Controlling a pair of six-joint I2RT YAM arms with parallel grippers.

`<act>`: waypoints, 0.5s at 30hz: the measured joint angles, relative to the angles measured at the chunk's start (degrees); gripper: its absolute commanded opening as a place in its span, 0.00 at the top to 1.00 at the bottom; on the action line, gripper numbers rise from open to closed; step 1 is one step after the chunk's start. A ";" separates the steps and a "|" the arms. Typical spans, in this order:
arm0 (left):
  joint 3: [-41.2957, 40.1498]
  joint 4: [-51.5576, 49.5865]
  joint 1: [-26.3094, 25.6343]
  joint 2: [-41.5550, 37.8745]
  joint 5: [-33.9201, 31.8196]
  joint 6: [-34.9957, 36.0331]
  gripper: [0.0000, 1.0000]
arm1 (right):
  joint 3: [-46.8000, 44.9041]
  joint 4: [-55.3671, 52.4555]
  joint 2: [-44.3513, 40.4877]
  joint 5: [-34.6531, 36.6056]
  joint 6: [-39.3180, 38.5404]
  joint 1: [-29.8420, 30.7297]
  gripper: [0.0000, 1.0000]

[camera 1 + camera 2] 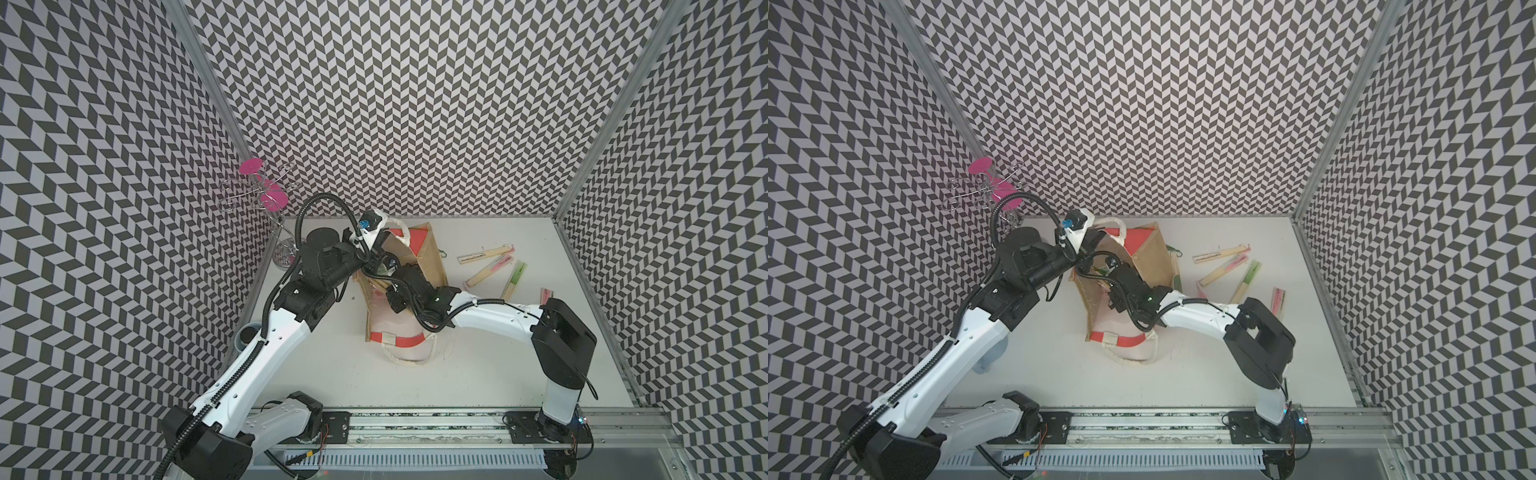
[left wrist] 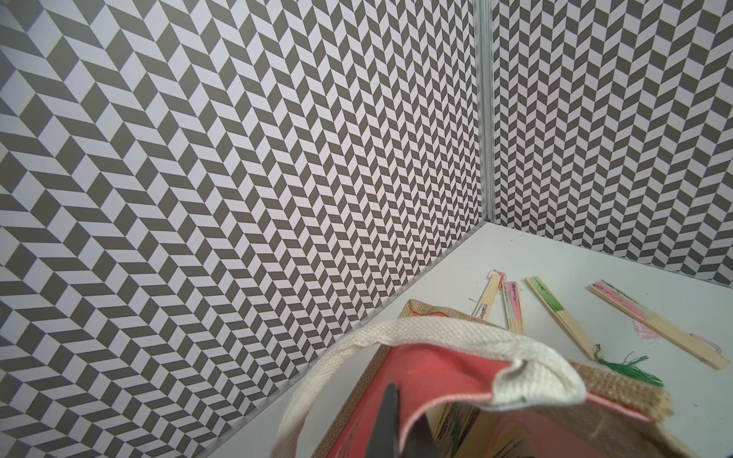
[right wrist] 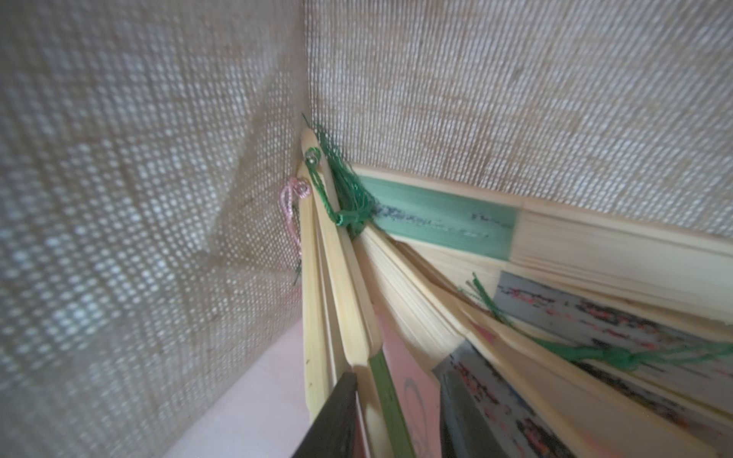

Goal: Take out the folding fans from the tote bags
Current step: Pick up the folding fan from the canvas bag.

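Top views, bag: the bag [image 1: 432, 259] stands mid-table [image 1: 498, 365] with its mouth open upward, the same in both top views.
Top views, loose fans: a few fans [image 1: 486, 254] lie flat on the table to the bag's right, apart from it.
Top views, left claw: the left claw [image 1: 376, 251] sits at the bag's far rim.
Top views, right arm: the right arm [image 1: 490, 316] reaches over the rim into the bag, where its claw tip is hidden.
Top views, stand: a wire stand [image 1: 266, 195] with pink discs stands in the far left corner.
Left wrist view, left claw: the left claw [image 2: 406, 404] is pinched tight on the red trim of the bag [image 2: 618, 388], just under the white handle [image 2: 436, 337]. Four fans [image 2: 555, 313] lie on the table beyond.
Right wrist view, fans: more fans [image 3: 436, 214] lie aslant in a corner inside the bag [image 3: 515, 99], with green and pink tassel cords at their ends.
Right wrist view, right claw: the right claw [image 3: 396, 380] is part open, its fingers [image 3: 333, 416] either side of two fan ends. Whether it presses on them I cannot tell.
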 measured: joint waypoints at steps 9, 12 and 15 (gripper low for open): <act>0.00 0.00 0.28 0.00 -0.48 0.02 1.00 | 1.77 -1.49 2.78 -2.49 -0.22 0.00 0.72; 0.00 0.00 0.28 0.00 -0.57 0.00 1.00 | 2.67 -2.62 3.48 -1.64 0.22 -0.04 0.75; 0.00 0.00 0.28 0.00 -0.55 0.00 1.00 | 2.75 -3.06 3.82 -1.84 0.42 -0.44 0.82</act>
